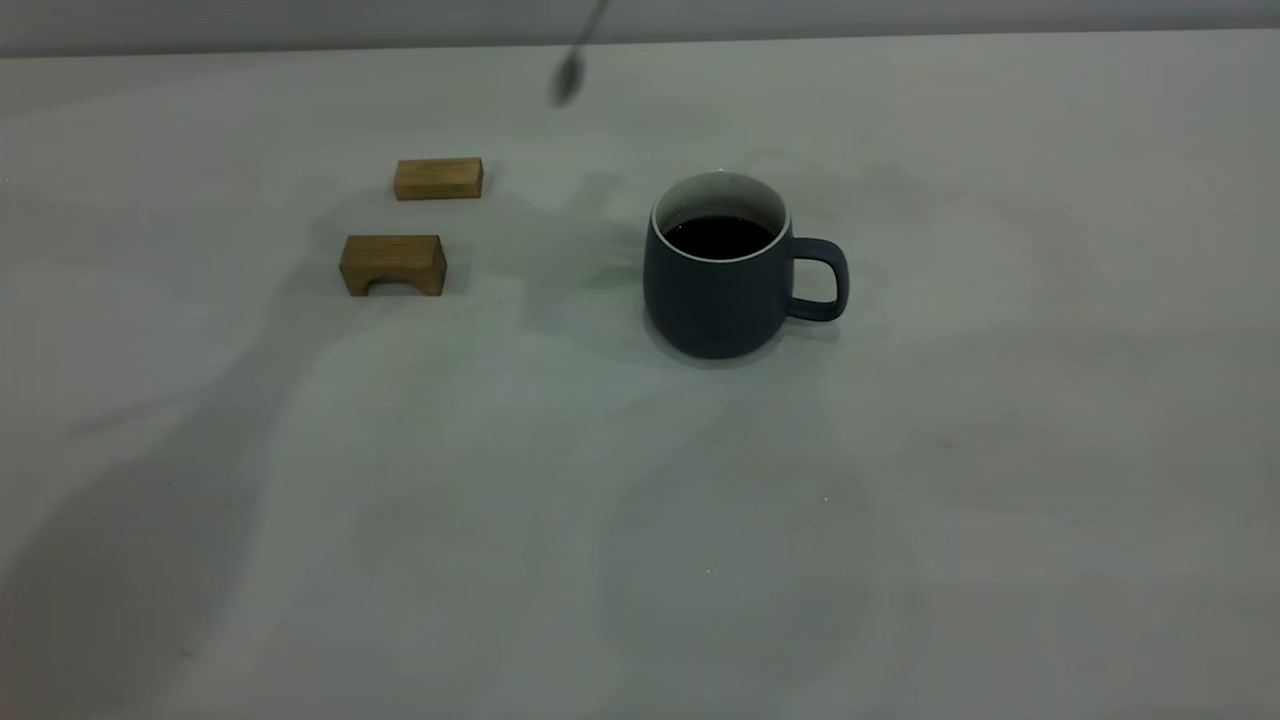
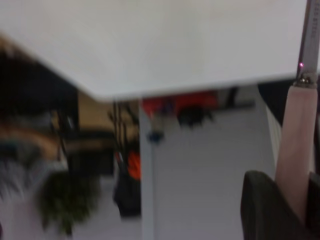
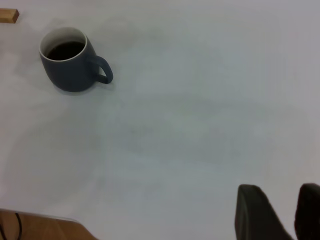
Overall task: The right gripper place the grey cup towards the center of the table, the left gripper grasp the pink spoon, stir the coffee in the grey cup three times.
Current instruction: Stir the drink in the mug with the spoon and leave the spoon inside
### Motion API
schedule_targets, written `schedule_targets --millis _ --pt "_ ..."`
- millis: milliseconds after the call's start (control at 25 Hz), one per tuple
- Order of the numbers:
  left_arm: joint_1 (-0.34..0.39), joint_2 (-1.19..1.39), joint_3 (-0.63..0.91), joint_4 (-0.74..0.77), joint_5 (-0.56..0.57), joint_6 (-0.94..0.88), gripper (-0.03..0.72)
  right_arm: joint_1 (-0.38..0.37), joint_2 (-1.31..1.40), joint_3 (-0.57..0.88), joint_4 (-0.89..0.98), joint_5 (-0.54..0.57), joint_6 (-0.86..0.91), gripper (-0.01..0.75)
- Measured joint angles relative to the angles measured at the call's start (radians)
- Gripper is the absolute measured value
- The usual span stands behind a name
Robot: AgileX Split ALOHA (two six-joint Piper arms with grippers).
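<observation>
The grey cup (image 1: pixel 720 285) stands upright near the middle of the table (image 1: pixel 640 520), its handle pointing right and dark coffee (image 1: pixel 718 236) inside. The cup (image 3: pixel 70 62) also shows far off in the right wrist view. Only the blurred metal bowl and neck of the pink spoon (image 1: pixel 567 75) show in the exterior view, hanging in the air behind and left of the cup. My left gripper (image 2: pixel 297 202) is shut on the spoon's pale pink handle (image 2: pixel 296 145). My right gripper (image 3: pixel 280 192) hovers over bare table far from the cup, a narrow gap between its fingers and nothing in it.
Two tan wooden blocks lie left of the cup, a flat one (image 1: pixel 438 178) farther back and an arched one (image 1: pixel 393 264) nearer. The table's near edge (image 3: pixel 45 214) shows in the right wrist view. The left wrist view looks past the table edge (image 2: pixel 190 90) to the room beyond.
</observation>
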State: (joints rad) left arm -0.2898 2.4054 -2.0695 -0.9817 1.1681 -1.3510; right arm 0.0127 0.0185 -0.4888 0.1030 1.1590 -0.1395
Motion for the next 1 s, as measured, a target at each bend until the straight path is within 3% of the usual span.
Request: schedule_targets --millis 240,760,1000 --pt "-0.031 0.043 -0.001 -0.144 0.000 -0.013 0.166 0.000 0.000 0.000 0.000 0.000 0.000 0.238" --pt "-0.060 0.210 -0.001 -0.169 0.000 0.017 0.166 0.000 0.000 0.000 0.000 0.000 0.000 0.238" --pt "-0.060 0.264 -0.001 -0.169 -0.002 0.148 0.166 0.000 0.000 0.000 0.000 0.000 0.000 0.238"
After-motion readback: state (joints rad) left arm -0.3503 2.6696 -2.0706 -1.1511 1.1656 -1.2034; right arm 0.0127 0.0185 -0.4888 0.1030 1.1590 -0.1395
